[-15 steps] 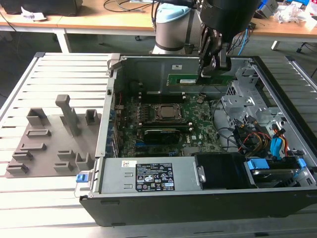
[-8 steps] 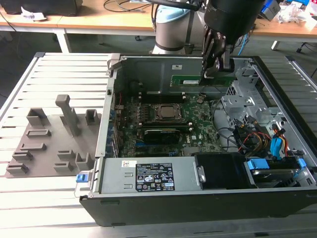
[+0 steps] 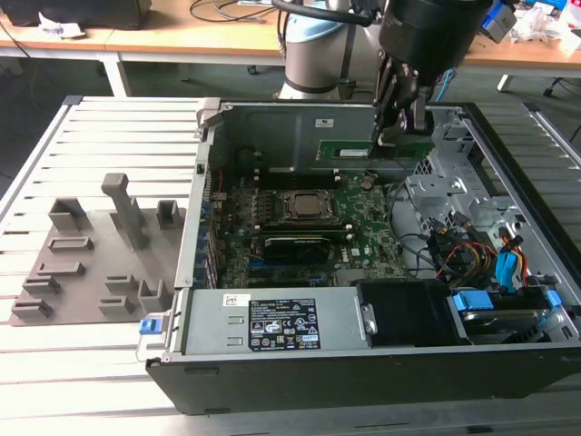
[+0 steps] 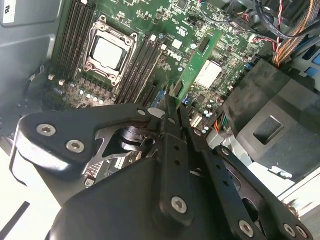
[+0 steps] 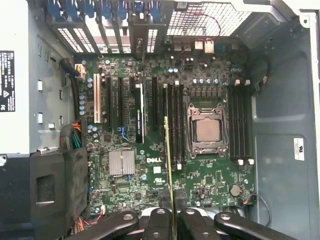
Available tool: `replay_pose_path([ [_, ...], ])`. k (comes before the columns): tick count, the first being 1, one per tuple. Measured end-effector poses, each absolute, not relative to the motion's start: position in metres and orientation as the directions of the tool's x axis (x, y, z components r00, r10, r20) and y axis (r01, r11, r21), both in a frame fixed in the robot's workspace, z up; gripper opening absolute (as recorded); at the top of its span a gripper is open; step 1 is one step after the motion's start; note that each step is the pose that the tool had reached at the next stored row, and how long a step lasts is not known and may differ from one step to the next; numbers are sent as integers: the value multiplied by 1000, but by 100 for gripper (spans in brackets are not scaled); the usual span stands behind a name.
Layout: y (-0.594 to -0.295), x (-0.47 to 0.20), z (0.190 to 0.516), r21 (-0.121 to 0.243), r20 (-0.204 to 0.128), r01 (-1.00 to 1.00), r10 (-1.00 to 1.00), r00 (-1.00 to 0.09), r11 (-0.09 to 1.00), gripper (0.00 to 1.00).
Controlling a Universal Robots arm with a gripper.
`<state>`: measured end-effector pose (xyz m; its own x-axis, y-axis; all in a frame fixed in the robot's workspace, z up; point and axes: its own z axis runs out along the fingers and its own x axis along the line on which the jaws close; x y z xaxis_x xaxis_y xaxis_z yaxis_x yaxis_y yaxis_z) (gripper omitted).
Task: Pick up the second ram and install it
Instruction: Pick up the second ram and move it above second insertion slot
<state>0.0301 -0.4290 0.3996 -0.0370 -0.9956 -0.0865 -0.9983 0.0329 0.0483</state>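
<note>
Green laminate, thin and flat, with a pale label on one face: the second ram (image 4: 198, 60) is clamped near the middle of its length between the two black metal fingers (image 4: 169, 145) of the gripper (image 4: 176, 107), which sit narrow against its faces. In the exterior view it hangs lengthwise above the open steel case (image 3: 272, 118), near the far wall and towards the exterior view's right, clear of the board below. In the first wrist view the stick shows edge-on as a fine line over the long black memory slots (image 5: 175, 120) just beside the square, metal-framed CPU socket (image 5: 206, 130); a second bank (image 5: 241, 125) lies on the socket's other side. The motherboard (image 5: 210, 185) is matt green and crowded with small parts, a ribbed silver heatsink (image 5: 121, 163) among them. Open air lies over the slots; cable bundles (image 3: 454, 250) crowd the case's side at the exterior view's right. The case sits on a pale slatted worktop (image 3: 91, 127), beside a grey moulded holder (image 3: 91, 263)
</note>
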Motion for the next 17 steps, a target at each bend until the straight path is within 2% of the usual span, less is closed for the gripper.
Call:
replay_pose_path([
  [17, -425, 46, 381, 52, -86, -998, -996, -37, 33, 14],
])
